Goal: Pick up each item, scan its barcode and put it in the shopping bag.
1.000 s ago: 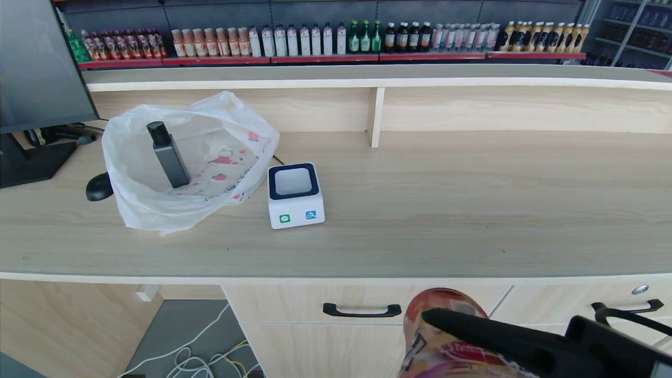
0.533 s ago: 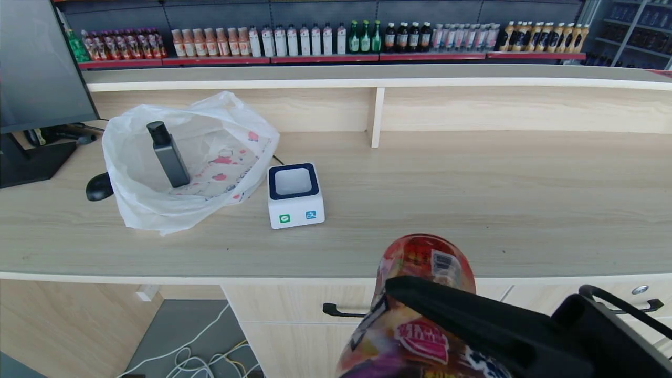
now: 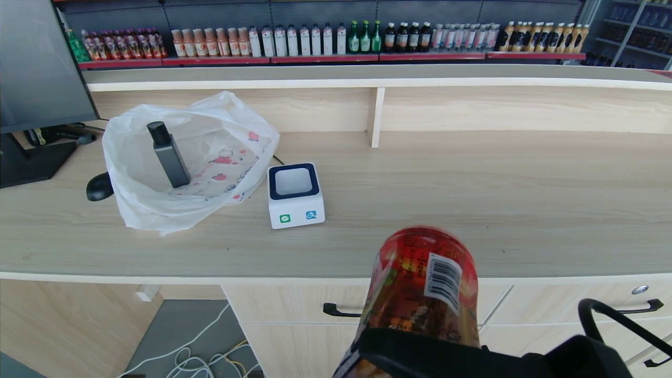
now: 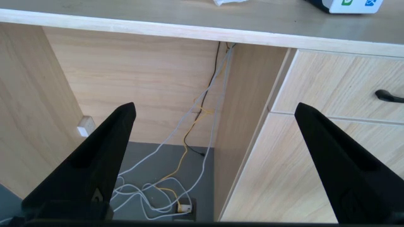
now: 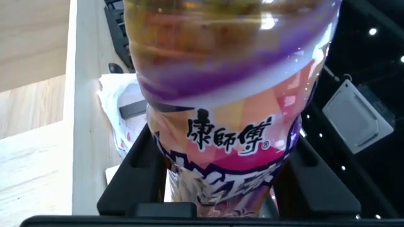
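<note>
My right gripper [image 3: 415, 349] is shut on a drink bottle [image 3: 420, 278] with a red, orange and purple label, held at the counter's near edge to the right of the scanner. Its barcode [image 3: 443, 275] faces up toward the head camera. In the right wrist view the bottle [image 5: 227, 94] stands between both fingers [image 5: 136, 170]. The white scanner [image 3: 295, 194] with a dark-framed window sits on the counter. Left of it lies the open white shopping bag [image 3: 142, 205] with a grey bottle [image 3: 169, 155] upright inside. My left gripper [image 4: 214, 164] is held open in front of the counter, holding nothing.
A monitor [image 3: 37, 63] and a black mouse [image 3: 98, 187] stand at the counter's left end. A raised ledge with a divider [image 3: 377, 115] closes the back. Drawers with black handles [image 3: 361, 311] and loose cables [image 4: 170, 189] lie under the counter.
My right gripper has turned the bottle, so the barcode now faces upward. The bag, scanner and left arm have stayed put.
</note>
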Available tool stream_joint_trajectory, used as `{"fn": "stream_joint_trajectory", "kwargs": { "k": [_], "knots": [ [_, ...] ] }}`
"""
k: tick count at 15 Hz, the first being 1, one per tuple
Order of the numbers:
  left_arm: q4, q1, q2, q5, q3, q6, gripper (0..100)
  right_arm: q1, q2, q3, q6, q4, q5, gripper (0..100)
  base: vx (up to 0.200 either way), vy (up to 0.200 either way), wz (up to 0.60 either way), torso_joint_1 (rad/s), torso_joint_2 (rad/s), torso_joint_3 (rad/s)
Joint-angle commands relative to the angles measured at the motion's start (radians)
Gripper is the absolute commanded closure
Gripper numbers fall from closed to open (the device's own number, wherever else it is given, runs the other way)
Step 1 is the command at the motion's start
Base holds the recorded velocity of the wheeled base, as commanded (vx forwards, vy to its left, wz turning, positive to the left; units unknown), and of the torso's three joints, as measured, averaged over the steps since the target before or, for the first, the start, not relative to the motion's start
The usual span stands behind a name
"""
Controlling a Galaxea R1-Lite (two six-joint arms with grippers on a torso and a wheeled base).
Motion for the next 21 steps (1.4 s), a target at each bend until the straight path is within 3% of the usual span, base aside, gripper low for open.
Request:
{"fn": "stream_joint_trajectory", "kwargs": {
  "k": [1,7,21],
  "knots": [
    [0.0,0.001,0.0,0.0,0.0,-0.001,0,0.001,0.005,-0.001,-0.024,0.0,0.001,100,0.0,0.0,0.0,0.0,0.0,0.0],
    [0.0,-0.001,0.0,0.0,0.0,-0.001,0,0.001,0.003,-0.003,-0.122,-0.003,0.001,100,0.0,0.0,0.0,0.0,0.0,0.0],
    [0.0,0.001,0.0,0.0,0.0,-0.001,0,-0.016,0.019,-0.005,-0.203,-0.036,0.0,100,0.0,0.0,0.0,0.0,0.0,0.0]
  ]
}}
